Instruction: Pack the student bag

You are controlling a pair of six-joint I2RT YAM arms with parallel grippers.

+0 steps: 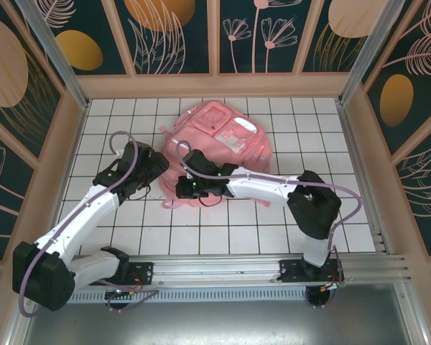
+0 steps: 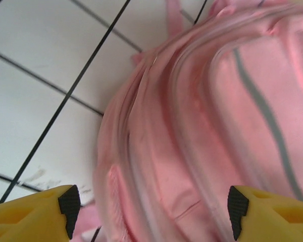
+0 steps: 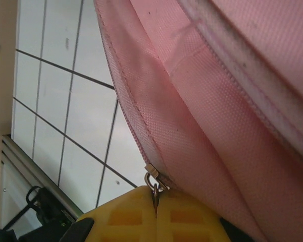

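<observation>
Right gripper is pinching soft pink fabric backpack's small metal zipper pull, left gripper gaping empty; tug straight, no twisting.

floor: white tiled tabletop, black grout | walls: dark teal panels, peachy flower prints, wood framing | light: even, kinda soft

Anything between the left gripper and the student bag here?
Nothing visible. The open left gripper faces the pink fabric of the student bag directly; the right gripper is shut on its zipper pull.
</observation>
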